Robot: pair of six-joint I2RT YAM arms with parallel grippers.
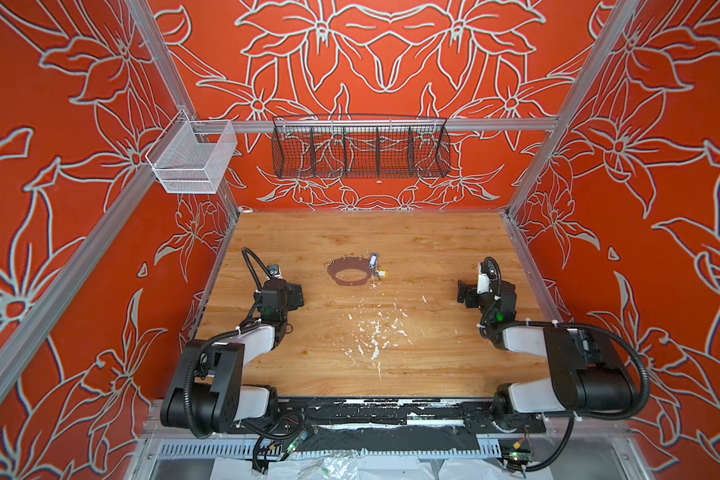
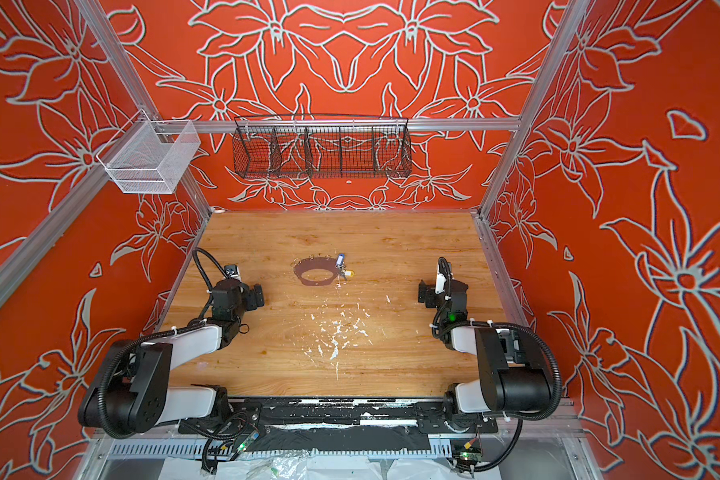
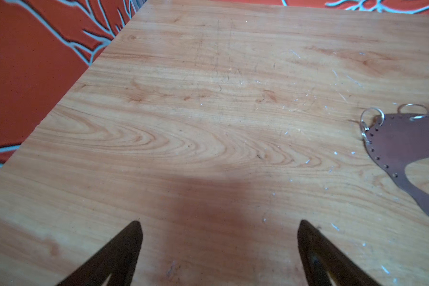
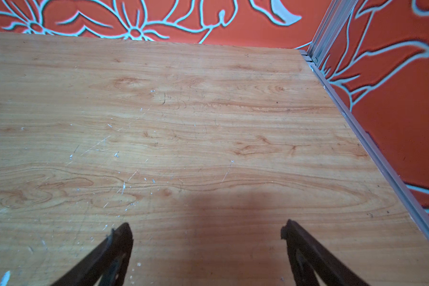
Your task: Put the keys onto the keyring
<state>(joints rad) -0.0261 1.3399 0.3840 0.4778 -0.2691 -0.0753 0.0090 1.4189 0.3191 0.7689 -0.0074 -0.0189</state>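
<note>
Keyring (image 1: pixel 348 272) lies flat on the wooden counter (image 1: pixel 433 241), a little below centre of frame in both top views. It is a thin dark plate, brownish grey, ring-shaped, with a large oval hole showing bare wood through it. Small wire loops (image 3: pixel 372 118) stick out along its far edge. The left wrist view also picks up a row of tiny punched holes following the rim.

Blue-tagged key (image 1: pixel 373 260) sits at the plate's upper-right edge. Yellow-tagged key (image 1: pixel 383 273) is just below it, at the right edge. Both meet the rim in both top views, but they are too small to tell whether either is threaded on a loop. The metal blades barely resolve, so the coloured tags are the only clear mark.

Left gripper (image 3: pixel 219 227): jaws spread wide, only bare counter and its own shadow between them. In both top views it hangs left of the keyring, apart from it.

Right gripper (image 4: pixel 208 229): jaws likewise wide apart and empty, over bare wood. It is right of centre in both top views, well apart from the keys.

Cut off: the left wrist view catches only one side of the keyring and part of the hole, with the rest beyond the frame edge. In the top views the fingertips blur into the black wrist housings. White flecks (image 1: pixel 375 332) are scattered across the lower-centre counter.
</note>
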